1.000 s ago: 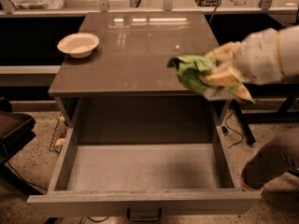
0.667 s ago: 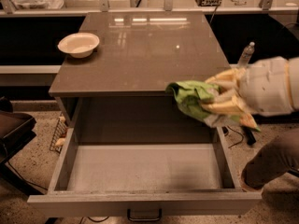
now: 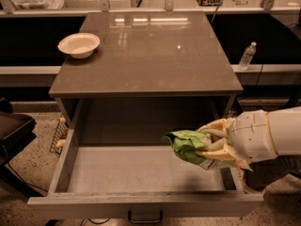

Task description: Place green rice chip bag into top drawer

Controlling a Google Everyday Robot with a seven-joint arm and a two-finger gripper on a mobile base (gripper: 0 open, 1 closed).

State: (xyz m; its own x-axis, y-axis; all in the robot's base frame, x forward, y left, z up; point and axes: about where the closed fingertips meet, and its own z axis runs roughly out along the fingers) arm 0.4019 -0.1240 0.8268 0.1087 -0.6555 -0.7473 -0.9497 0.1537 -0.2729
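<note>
At 6 o'clock, nearest the camera, the top drawer (image 3: 141,173) is seen pulled open, its bare bottom exposed and its dark handle (image 3: 145,216) at the front edge. Over its right part, at about 4 o'clock, the gripper (image 3: 212,142) is held. 1 second ago it was level with the counter's right edge; it has since been lowered and brought forward over the drawer. The carry is judged nearly done, with only the descent and release left. The jaws are clamped almost together on the green rice chip bag (image 3: 187,144), which is gripped by its right end and juts left, seemingly clear of the drawer floor. Farther back, the counter (image 3: 150,65) carries 1 cream bowl (image 3: 79,44) at 10 o'clock. A water bottle (image 3: 247,55) stands beyond at 2 o'clock.
</note>
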